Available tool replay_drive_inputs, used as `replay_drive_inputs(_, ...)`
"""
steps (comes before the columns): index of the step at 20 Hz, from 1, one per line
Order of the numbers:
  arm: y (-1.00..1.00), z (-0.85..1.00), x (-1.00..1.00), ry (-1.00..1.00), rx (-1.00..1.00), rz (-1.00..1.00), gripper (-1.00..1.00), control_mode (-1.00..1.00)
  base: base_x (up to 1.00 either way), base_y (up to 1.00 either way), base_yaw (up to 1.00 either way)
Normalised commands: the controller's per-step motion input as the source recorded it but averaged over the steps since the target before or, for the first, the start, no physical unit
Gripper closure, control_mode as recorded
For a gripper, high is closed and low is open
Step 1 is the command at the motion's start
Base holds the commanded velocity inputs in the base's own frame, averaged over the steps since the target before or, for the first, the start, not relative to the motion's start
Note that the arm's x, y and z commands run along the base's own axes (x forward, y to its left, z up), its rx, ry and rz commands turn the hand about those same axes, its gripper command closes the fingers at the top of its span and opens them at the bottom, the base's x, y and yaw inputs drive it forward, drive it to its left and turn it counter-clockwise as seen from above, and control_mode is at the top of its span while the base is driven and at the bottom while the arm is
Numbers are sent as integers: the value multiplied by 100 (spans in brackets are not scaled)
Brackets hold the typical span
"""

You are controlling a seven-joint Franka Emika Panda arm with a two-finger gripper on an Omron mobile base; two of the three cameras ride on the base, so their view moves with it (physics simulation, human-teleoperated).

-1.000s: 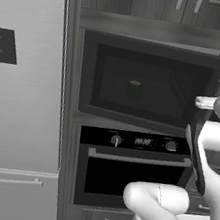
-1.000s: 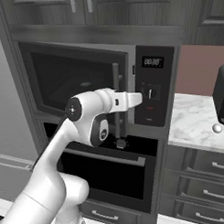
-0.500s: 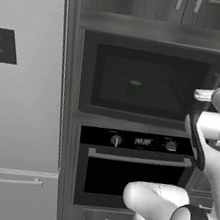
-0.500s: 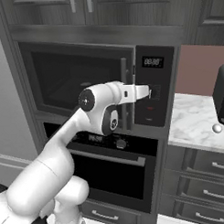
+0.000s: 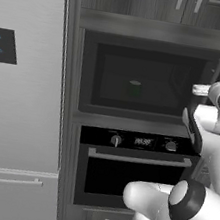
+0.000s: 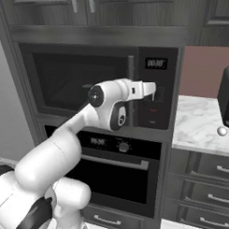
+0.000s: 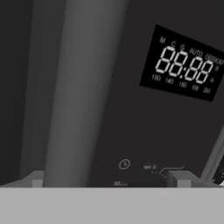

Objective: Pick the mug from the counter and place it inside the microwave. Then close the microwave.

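I am reading the digital display (image 7: 183,64) on the black panel of the microwave (image 6: 82,75). In the hand view it is showing "88:88" in pale digits. Above the digits small letters "M", "C", "G", "AUTO" are standing; one more word beside them is too blurred. Below I am seeing small numbers, "100", "140", "180", "200". The oven display (image 5: 143,142) is showing "88:88" too.
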Motion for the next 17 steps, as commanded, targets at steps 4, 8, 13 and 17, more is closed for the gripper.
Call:
replay_drive_inputs(4, -18, 1, 40, 0, 0, 0, -100, -100, 0, 0, 0)
replay_drive_inputs(8, -17, 1, 39, 0, 0, 0, -100, -100, 0, 0, 0)
replay_drive_inputs(13, -10, 0, 31, 0, 0, 0, -100, -100, 0, 0, 0)
replay_drive_inputs(17, 0, 0, 11, 0, 0, 0, -100, -100, 0, 0, 0)
